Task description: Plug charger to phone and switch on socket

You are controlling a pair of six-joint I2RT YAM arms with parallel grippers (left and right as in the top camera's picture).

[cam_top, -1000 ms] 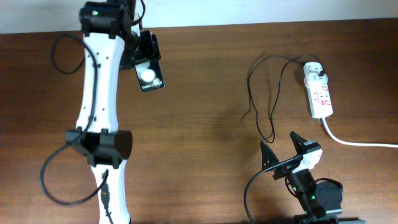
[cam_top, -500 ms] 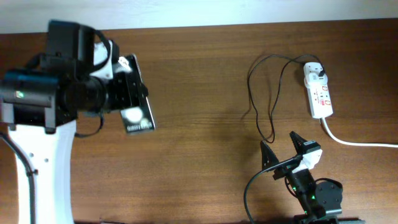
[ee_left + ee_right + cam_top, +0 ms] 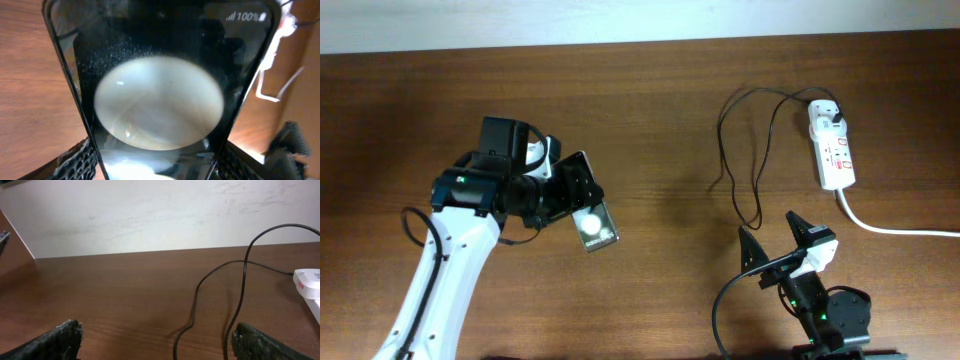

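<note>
My left gripper (image 3: 560, 192) is shut on the black phone (image 3: 588, 214) and holds it above the wood table, left of centre. The phone (image 3: 160, 85) fills the left wrist view, with a large white round spot and "100%" on it. The thin black charger cable (image 3: 740, 150) lies in loops at the right, running to a white plug adapter (image 3: 826, 115) seated in the white socket strip (image 3: 833, 148). The cable (image 3: 240, 285) and the strip's end (image 3: 307, 282) show in the right wrist view. My right gripper (image 3: 778, 243) is open and empty, just below the cable's lower loop.
The strip's thick white cord (image 3: 900, 230) runs off to the right edge. A white wall (image 3: 150, 210) stands behind the table's far edge. Bare wood lies between the phone and the cable.
My left arm has swung the phone from the table's far left toward the centre and nearer the front. The right arm, cable and socket have not moved.
</note>
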